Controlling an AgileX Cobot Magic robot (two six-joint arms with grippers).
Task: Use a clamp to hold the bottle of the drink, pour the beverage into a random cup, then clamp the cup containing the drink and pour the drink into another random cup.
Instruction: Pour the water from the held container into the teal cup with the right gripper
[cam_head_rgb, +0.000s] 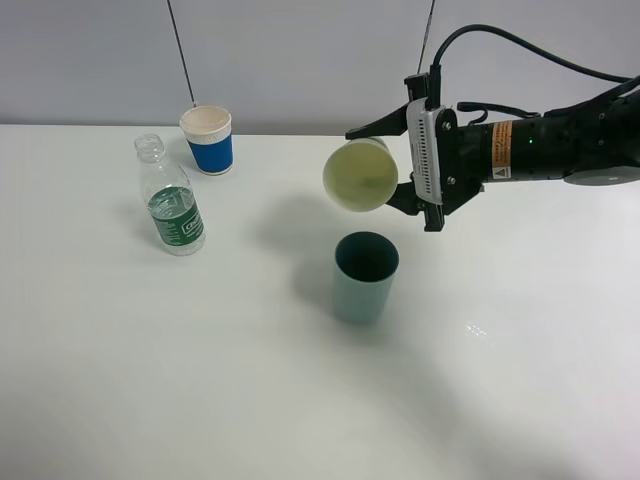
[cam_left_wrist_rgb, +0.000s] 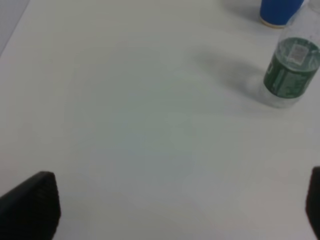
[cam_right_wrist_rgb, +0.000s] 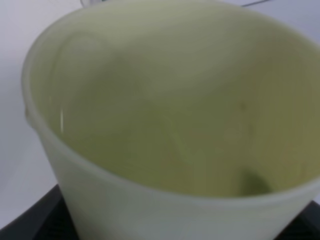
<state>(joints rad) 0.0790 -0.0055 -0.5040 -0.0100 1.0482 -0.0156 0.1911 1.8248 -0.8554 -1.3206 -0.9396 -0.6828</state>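
Observation:
My right gripper (cam_head_rgb: 380, 168) is shut on the pale yellow-green cup (cam_head_rgb: 360, 175), which is tipped on its side with its mouth facing the front, just above and behind the teal cup (cam_head_rgb: 365, 278). The right wrist view is filled by the yellow-green cup (cam_right_wrist_rgb: 175, 125); I cannot tell whether any beverage is in it. The teal cup stands upright at the table's middle. The uncapped bottle (cam_head_rgb: 172, 200) with the green label stands at the left, also seen as the bottle (cam_left_wrist_rgb: 290, 72) in the left wrist view. My left gripper (cam_left_wrist_rgb: 170, 210) hangs open over bare table, away from the bottle.
A blue-and-white paper cup (cam_head_rgb: 208, 140) stands behind the bottle, and the paper cup (cam_left_wrist_rgb: 280, 11) shows at the left wrist view's edge. The white table (cam_head_rgb: 200, 380) stretches wide in front. Two thin cables hang at the back wall.

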